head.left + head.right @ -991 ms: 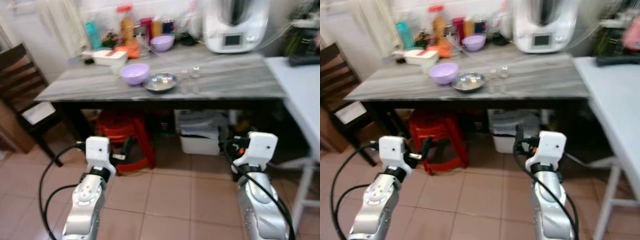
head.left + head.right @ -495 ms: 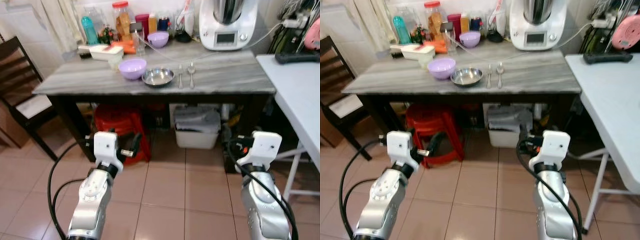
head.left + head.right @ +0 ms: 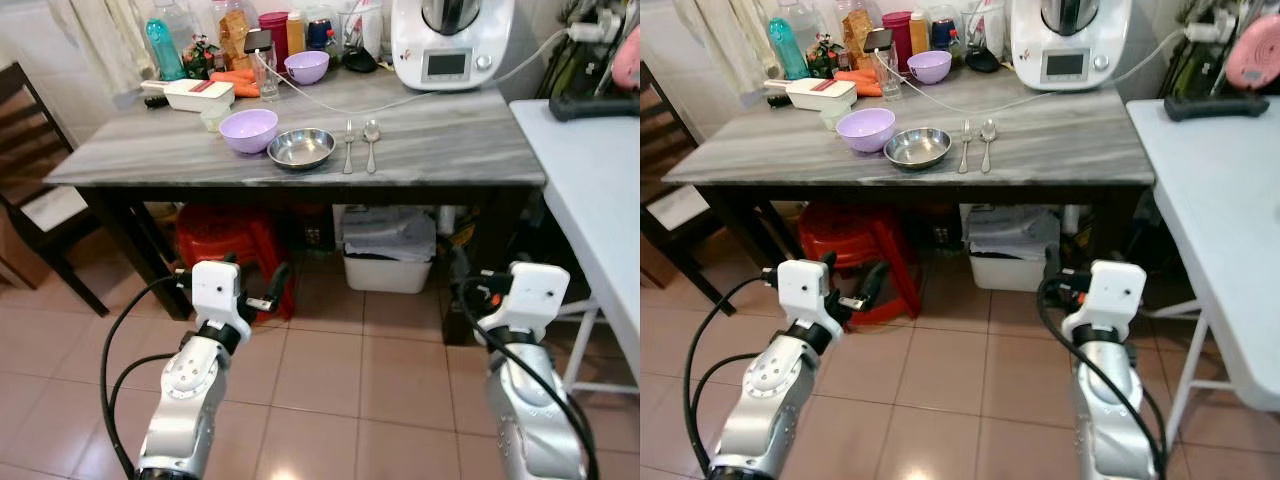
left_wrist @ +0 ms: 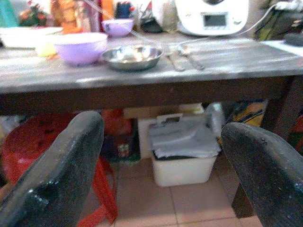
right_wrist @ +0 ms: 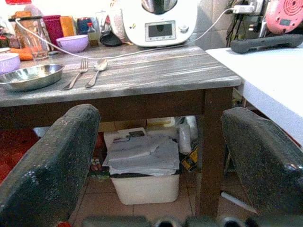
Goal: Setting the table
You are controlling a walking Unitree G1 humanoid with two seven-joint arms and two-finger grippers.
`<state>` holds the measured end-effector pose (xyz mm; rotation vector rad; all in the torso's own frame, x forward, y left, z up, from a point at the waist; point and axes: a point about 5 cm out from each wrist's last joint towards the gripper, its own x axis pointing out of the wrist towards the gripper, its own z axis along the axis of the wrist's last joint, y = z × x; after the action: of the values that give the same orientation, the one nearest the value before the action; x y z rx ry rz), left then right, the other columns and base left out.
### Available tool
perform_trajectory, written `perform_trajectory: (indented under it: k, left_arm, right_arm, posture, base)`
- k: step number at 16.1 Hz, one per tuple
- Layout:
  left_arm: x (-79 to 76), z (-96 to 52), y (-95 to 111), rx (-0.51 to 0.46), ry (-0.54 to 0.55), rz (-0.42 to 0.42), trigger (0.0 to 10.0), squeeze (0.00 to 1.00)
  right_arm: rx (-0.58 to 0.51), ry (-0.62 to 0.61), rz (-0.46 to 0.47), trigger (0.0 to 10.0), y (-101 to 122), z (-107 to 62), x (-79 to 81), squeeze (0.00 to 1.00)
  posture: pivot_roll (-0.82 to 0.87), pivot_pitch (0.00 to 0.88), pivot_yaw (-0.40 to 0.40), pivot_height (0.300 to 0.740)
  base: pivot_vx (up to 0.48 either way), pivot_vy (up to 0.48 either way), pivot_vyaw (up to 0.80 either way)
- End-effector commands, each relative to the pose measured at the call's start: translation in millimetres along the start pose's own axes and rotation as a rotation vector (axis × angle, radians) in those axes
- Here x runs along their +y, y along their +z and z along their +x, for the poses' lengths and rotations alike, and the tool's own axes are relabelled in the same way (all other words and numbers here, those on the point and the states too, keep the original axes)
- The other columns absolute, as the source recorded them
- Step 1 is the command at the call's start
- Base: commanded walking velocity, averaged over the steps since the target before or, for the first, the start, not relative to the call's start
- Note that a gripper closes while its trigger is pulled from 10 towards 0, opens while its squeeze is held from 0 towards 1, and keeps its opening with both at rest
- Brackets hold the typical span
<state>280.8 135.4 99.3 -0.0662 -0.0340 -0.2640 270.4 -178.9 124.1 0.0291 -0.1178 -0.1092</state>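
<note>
A grey stone-patterned table (image 3: 450, 150) stands ahead of me. On it, from left to right, are a purple bowl (image 3: 248, 129), a steel bowl (image 3: 302, 147), a fork (image 3: 348, 146) and a spoon (image 3: 371, 143). A smaller purple bowl (image 3: 306, 66) and a glass (image 3: 267, 80) sit further back. Both silver arms are held just above table-top height, short of the table's front edge. My left gripper (image 4: 161, 127) is open and holds nothing, facing the bowls. My right gripper (image 5: 163, 116) is open and holds nothing too, facing the fork (image 5: 75, 78) and spoon (image 5: 97, 71).
Under the table are a red plastic stool (image 3: 235, 245) and a white bin (image 3: 385, 250). A dark wooden chair (image 3: 30, 180) stands at the left, a white table (image 3: 600, 180) at the right. A white kitchen machine (image 3: 452, 40), bottles and a white box crowd the table's back.
The camera has steadied and shifted, so the blur is gone and the table top shows more from above. Both arms keep the same pose. Nothing on the table has moved.
</note>
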Motion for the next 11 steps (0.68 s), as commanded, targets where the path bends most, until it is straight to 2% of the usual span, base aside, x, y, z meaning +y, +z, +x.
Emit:
perform_trajectory:
  k: [1,11]
  left_arm:
    - [3.1,0.3,3.6,-0.007,-0.002,0.007,10.0,0.00]
    - [1.6,3.6,4.8,-0.009,-0.014,0.006,10.0,0.00]
  right_arm:
    - [-0.003,0.014,-0.001,10.0,1.5,1.0,3.8,0.00]
    - [-0.004,0.011,-0.003,10.0,0.1,4.3,3.8,0.00]
  posture:
    - [-0.07,0.006,0.118,0.740]
    - [-0.07,0.004,0.121,0.740]
  base:
    - [0.000,-0.360,0.00]
    - [0.000,-0.360,0.00]
